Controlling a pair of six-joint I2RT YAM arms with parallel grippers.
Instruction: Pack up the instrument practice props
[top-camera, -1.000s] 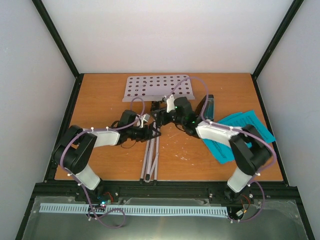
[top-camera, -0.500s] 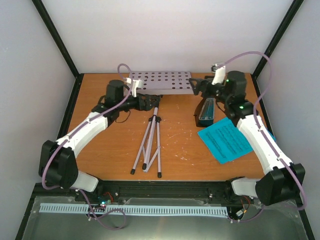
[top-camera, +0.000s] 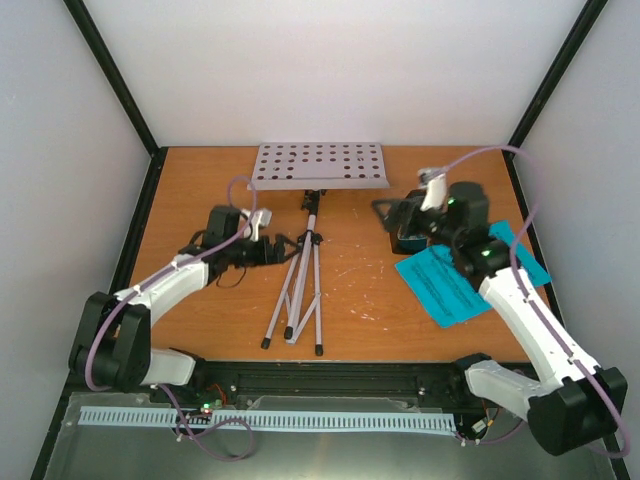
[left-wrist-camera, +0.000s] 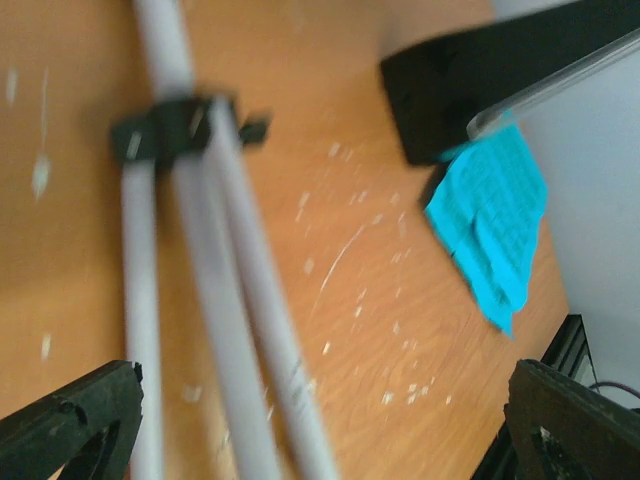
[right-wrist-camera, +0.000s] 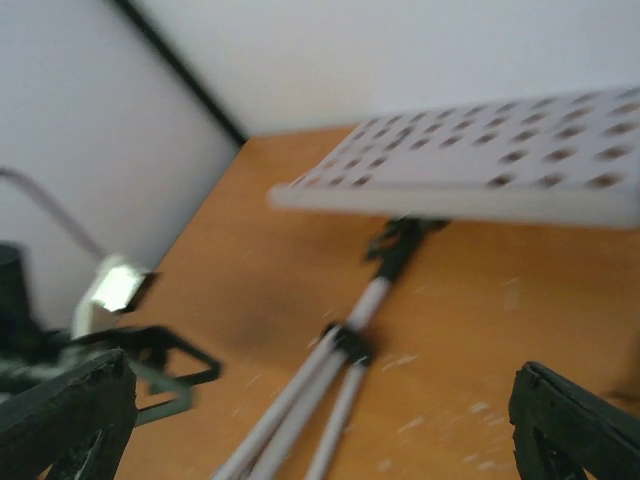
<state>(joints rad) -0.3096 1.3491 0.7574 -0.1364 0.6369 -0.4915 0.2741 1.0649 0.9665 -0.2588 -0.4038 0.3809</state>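
The white music stand lies along the table, its hole-punched desk (top-camera: 320, 165) at the far end and its tripod legs (top-camera: 298, 295) spread toward me. My left gripper (top-camera: 282, 248) hovers open just left of the black leg collar (left-wrist-camera: 175, 125), with the legs (left-wrist-camera: 235, 340) between its wide fingers (left-wrist-camera: 70, 420). Above the black metronome (top-camera: 408, 240) my right gripper (top-camera: 392, 216) is open, facing the desk (right-wrist-camera: 480, 160) and holding nothing. Cyan sheet-music pages (top-camera: 452, 283) lie to the right, also in the left wrist view (left-wrist-camera: 495, 225).
A black frame rail (top-camera: 330, 375) borders the near table edge. White walls and black corner posts (top-camera: 120, 80) close the back and sides. The right wrist view shows my left gripper (right-wrist-camera: 150, 365) beyond the tripod (right-wrist-camera: 330, 380).
Both grippers have opened wide. The folded tripod legs are now spread. My left arm drew back from the desk to the leg collar; my right arm came nearer, over the metronome.
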